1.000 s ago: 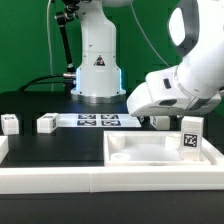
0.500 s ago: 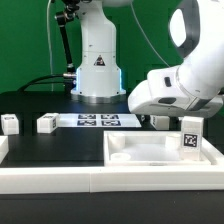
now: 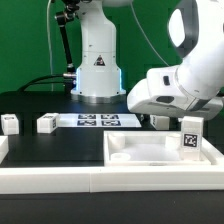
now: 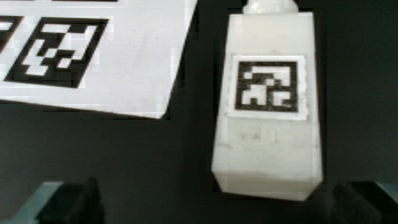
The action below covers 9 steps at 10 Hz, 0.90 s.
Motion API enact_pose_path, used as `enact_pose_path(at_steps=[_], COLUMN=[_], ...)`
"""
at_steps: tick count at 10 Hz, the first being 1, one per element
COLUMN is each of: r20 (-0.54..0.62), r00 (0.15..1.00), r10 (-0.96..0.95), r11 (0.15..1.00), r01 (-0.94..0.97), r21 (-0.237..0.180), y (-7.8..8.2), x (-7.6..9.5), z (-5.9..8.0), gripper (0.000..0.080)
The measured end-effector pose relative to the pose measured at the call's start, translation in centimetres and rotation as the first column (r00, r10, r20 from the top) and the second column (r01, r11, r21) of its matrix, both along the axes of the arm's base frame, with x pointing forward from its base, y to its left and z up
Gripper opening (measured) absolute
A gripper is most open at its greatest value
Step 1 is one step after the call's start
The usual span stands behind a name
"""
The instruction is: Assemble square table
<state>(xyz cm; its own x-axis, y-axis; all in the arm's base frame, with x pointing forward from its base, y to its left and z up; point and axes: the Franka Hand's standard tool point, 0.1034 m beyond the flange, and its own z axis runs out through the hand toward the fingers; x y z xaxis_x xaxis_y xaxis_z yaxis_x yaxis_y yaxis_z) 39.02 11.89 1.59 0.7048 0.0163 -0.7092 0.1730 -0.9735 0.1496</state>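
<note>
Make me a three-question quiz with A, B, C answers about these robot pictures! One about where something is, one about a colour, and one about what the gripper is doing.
1. Where does the marker board lie?
A) flat on the black table, behind the tabletop
B) inside the tabletop
C) between the gripper's fingers

2. What colour is the tabletop?
A) red
B) white
C) green

3. What is the gripper doing above the leg?
A) squeezing the leg tight
B) open, with one finger out to each side of the leg's end
C) carrying the tabletop

Answers:
1 A: the exterior view shows it flat on the table beyond the tabletop's far rim.
2 B: the whole tray is white.
3 B: the wrist view shows both fingers wide apart, neither touching the leg.
</note>
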Motion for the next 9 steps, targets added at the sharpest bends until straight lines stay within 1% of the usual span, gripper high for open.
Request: enact_pose_path(at_steps=[1, 3, 7, 8, 9], r20=[0.008, 0.022, 0.025, 0.035, 0.034], r00=[0.999, 0.999, 0.999, 0.999, 0.999], r10=[-0.033, -0.035, -0.021, 0.027, 0.030], r11=[0.999, 0.999, 0.999, 0.997, 0.997], r01=[0.033, 0.035, 0.021, -0.025, -0.028], r21=[-0.009, -0.011, -0.024, -0.074, -0.070], y=[0.18, 0.53, 0.27, 0.16, 0.39], x=[-0.01, 0.11, 0.20, 0.21, 0.13], z=[-0.08, -0.24, -0.24, -0.27, -0.33], gripper=[0.0649, 0.0649, 0.0649, 0.0649, 0.0649])
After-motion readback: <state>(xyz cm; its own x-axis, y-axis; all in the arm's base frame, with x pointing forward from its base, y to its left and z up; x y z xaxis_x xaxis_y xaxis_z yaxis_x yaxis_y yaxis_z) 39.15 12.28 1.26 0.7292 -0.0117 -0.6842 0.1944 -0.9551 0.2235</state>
